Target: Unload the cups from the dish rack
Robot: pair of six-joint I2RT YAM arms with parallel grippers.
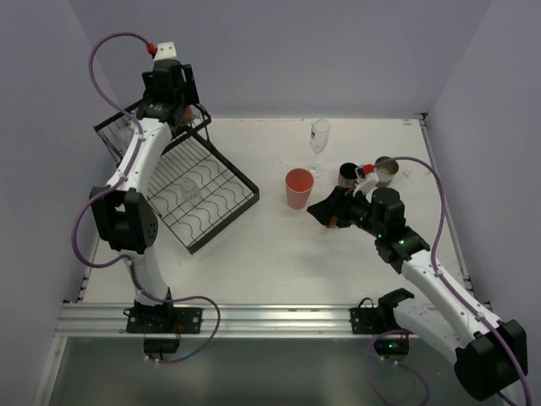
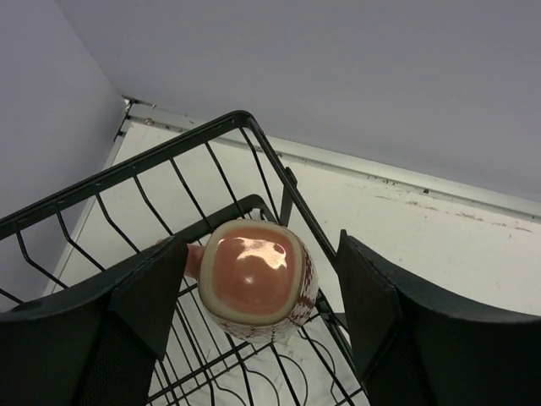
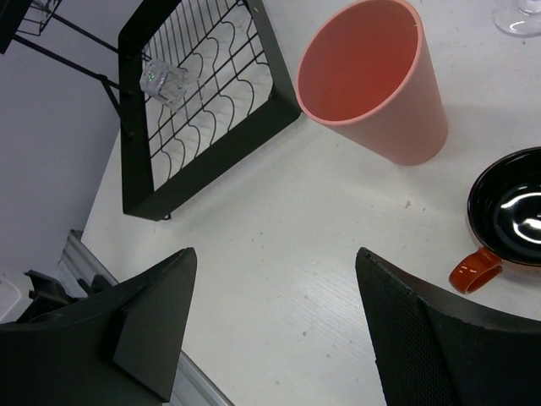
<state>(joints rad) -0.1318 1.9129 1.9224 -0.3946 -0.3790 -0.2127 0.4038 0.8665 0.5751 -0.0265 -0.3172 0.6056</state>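
The black wire dish rack lies at the left, its raised basket at the far end. My left gripper hangs open over that basket. In the left wrist view its fingers stand either side of an upside-down pink mug in the basket, with a gap on each side. A clear glass lies on the rack's flat tray and also shows in the right wrist view. My right gripper is open and empty, well above the table just near of the salmon tumbler.
A clear stemmed glass stands behind the tumbler. An orange-red mug with a dark inside and a silvery cup stand to the right of it. That mug also shows in the right wrist view. Walls close in on three sides.
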